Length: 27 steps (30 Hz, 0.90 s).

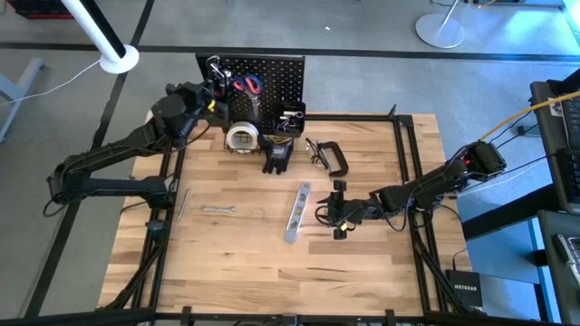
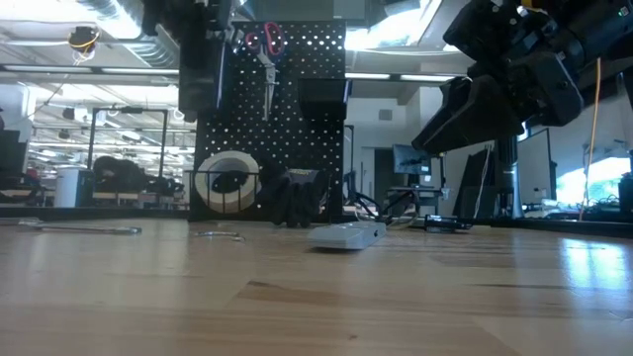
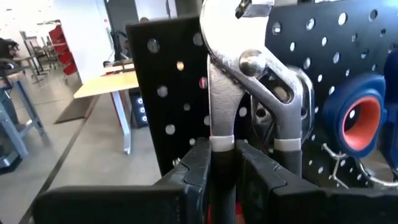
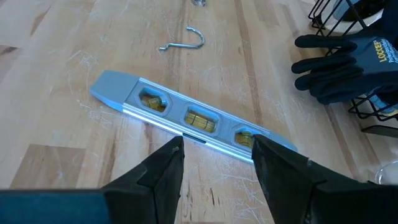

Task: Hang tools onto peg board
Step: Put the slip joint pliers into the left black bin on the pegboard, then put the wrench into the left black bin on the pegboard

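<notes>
left gripper (image 3: 222,171) up at the upright black perforated peg board (image 1: 276,77), fingers clamped on one handle of silver-jawed pliers (image 3: 249,81), held against the board's top left. red-handled scissors (image 1: 246,86) hang on the board nearby. right gripper (image 4: 214,165) low over the wooden table (image 1: 245,263), fingers half open, gripping nothing, poised above the silver level bar (image 4: 193,119) lying flat mid-table. black gloves (image 1: 276,156) and pale tape roll (image 1: 241,138) at board foot; black c-clamp (image 1: 333,158) just right of them.
</notes>
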Available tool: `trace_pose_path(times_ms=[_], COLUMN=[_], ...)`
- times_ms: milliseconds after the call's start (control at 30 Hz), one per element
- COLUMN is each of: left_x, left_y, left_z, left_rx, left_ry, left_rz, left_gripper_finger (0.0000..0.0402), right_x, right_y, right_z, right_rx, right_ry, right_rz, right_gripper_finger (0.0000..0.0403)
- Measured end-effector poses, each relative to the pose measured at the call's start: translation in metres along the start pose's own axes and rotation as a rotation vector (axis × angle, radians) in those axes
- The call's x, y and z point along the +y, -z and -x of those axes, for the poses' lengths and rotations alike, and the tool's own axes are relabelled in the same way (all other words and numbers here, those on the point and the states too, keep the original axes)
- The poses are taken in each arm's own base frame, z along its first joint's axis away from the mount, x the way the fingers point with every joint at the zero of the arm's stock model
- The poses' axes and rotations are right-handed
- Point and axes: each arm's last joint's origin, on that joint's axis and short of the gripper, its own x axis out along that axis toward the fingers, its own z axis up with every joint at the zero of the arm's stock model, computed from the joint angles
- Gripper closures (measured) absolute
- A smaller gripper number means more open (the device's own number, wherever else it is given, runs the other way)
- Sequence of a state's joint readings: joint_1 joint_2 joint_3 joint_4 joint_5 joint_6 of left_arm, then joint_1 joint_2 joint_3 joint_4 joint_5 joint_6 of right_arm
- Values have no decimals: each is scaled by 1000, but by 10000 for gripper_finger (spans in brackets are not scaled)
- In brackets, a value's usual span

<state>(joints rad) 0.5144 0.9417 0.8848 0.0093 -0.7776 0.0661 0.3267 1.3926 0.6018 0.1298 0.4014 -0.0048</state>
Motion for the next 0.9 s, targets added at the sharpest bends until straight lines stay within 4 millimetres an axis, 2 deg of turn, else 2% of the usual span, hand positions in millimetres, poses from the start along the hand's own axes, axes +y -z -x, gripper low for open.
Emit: trace_pose_path(times_ms=[267, 467, 633, 767, 900], left_x=[-1, 1, 6, 8, 2], left_y=[2, 0, -10, -24, -37], left_z=[2, 12, 28, 45, 61], left_rx=[22, 13, -31, -63, -107], left_ry=[3, 31, 75, 190, 409], left_rz=[-6, -20, 31, 31, 55], left_gripper_finger=[337, 276, 229, 214, 212], right_x=[0, 0, 0, 0, 0], right_y=[0, 0, 0, 0, 0], right_z=[0, 0, 0, 0, 0], right_rx=[0, -1, -1, -2, -3], right_ry=[0, 1, 2, 2, 3], right_rz=[-4, -5, -5, -5, -5], right_gripper_finger=[210, 210, 210, 210, 210])
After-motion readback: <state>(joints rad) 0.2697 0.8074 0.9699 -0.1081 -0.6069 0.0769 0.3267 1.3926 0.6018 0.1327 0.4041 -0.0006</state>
